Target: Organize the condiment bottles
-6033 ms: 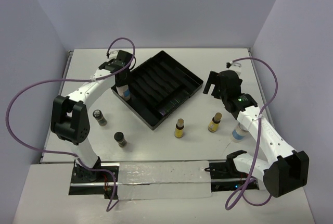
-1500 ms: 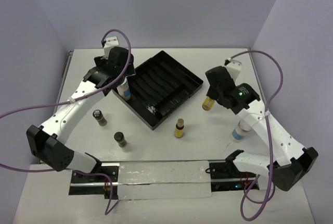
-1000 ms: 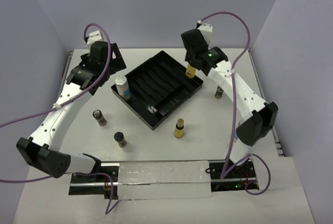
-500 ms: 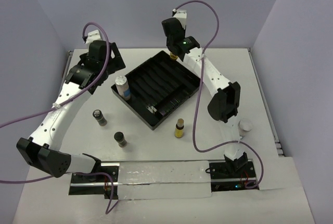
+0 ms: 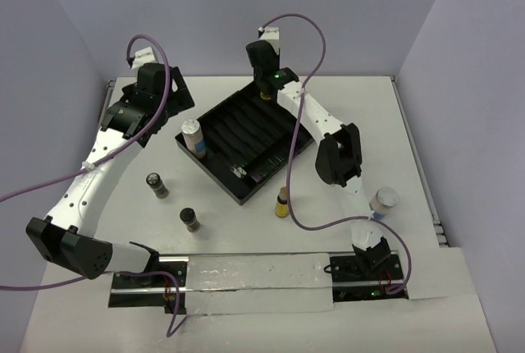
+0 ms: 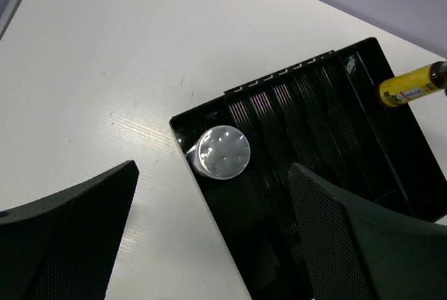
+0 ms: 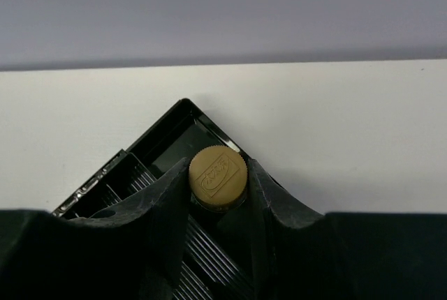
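Note:
My right gripper (image 5: pixel 267 93) is shut on an amber-yellow bottle with a tan cap (image 7: pixel 218 176) and holds it over the far corner of the black ridged tray (image 5: pixel 246 197). This bottle also shows in the left wrist view (image 6: pixel 411 84). A white-lidded bottle (image 5: pixel 192 135) stands in the tray's left corner, below my open, empty left gripper (image 6: pixel 213 199). Two short dark bottles (image 5: pixel 156 185) (image 5: pixel 190 218) stand on the table left of the tray. Another amber bottle (image 5: pixel 283 202) stands just before the tray. A second white-lidded bottle (image 5: pixel 382 202) stands at the right.
The right arm's elbow (image 5: pixel 336 156) hangs over the table right of the tray and hides what lies under it. The tray's ridged slots (image 6: pixel 314 111) hold only the white-lidded bottle. Walls close the table at the back and on both sides.

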